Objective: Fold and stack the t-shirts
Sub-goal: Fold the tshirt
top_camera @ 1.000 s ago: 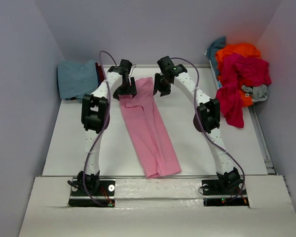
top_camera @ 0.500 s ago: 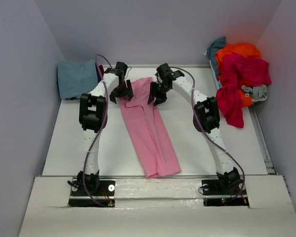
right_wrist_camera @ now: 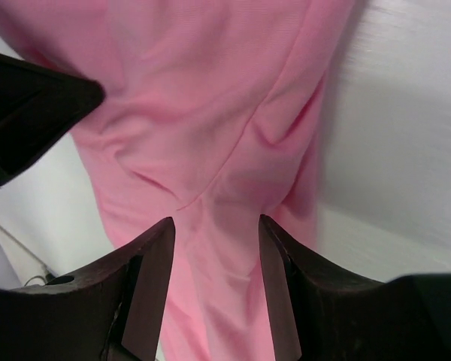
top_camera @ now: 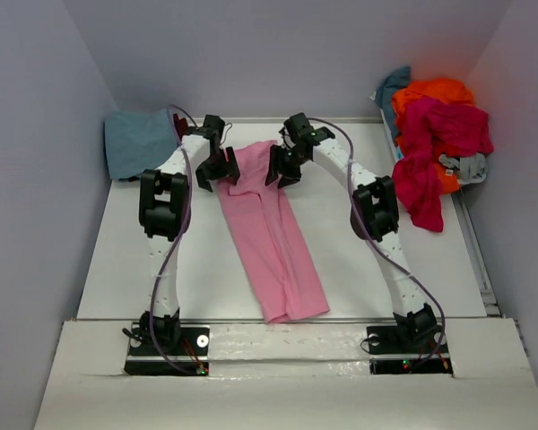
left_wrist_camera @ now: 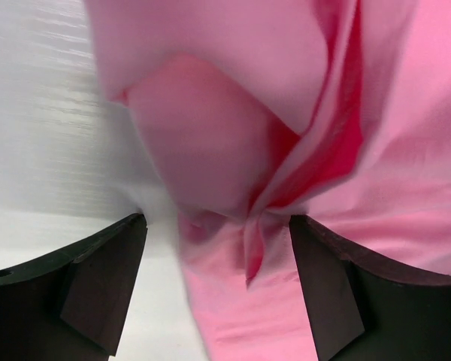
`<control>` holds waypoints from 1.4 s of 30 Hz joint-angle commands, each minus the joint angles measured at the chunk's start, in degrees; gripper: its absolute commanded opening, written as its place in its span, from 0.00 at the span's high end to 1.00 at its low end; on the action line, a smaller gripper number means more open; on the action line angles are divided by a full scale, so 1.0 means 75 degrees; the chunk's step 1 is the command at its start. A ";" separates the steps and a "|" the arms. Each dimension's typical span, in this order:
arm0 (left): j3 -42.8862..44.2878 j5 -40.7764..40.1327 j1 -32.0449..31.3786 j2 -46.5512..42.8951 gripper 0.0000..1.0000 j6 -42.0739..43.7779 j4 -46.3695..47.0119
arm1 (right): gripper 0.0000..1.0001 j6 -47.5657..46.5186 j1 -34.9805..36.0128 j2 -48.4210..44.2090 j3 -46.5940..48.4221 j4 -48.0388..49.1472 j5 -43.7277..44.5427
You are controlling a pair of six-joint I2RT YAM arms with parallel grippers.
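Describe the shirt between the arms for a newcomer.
Down the middle of the white table, a long narrow strip runs front to back. That light pink t-shirt is the only one laid out flat; the blue shirt and the bright pile sit at the far corners.

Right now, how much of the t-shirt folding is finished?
Done, it seems: one dusty teal-blue cloth shirt sits at the far left corner and looks folded. In hand: the light pink cloth shirt lies folded into a long strip, with the left gripper and right gripper open over its far end. Left to do: the crumpled heap of orange, magenta and grey shirts at the far right.
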 commanded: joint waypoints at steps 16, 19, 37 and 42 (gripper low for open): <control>-0.0183 0.0521 0.0271 -0.0456 0.10 0.0342 -0.0071 | 0.39 0.0778 -0.0457 0.0204 -0.0521 0.1320 0.1148; -0.0147 0.0721 0.0271 -0.0339 0.10 0.0389 -0.0106 | 0.39 0.0837 -0.0527 0.0345 -0.0510 0.1789 0.0726; 0.0028 0.0885 0.0271 -0.0045 0.10 0.0389 -0.0130 | 0.40 0.0860 -0.0527 0.0414 0.0766 0.2318 0.0339; -0.0018 0.0920 0.0271 -0.0034 0.10 0.0389 -0.0118 | 0.40 0.1294 -0.0527 0.0743 0.0241 0.2657 -0.0538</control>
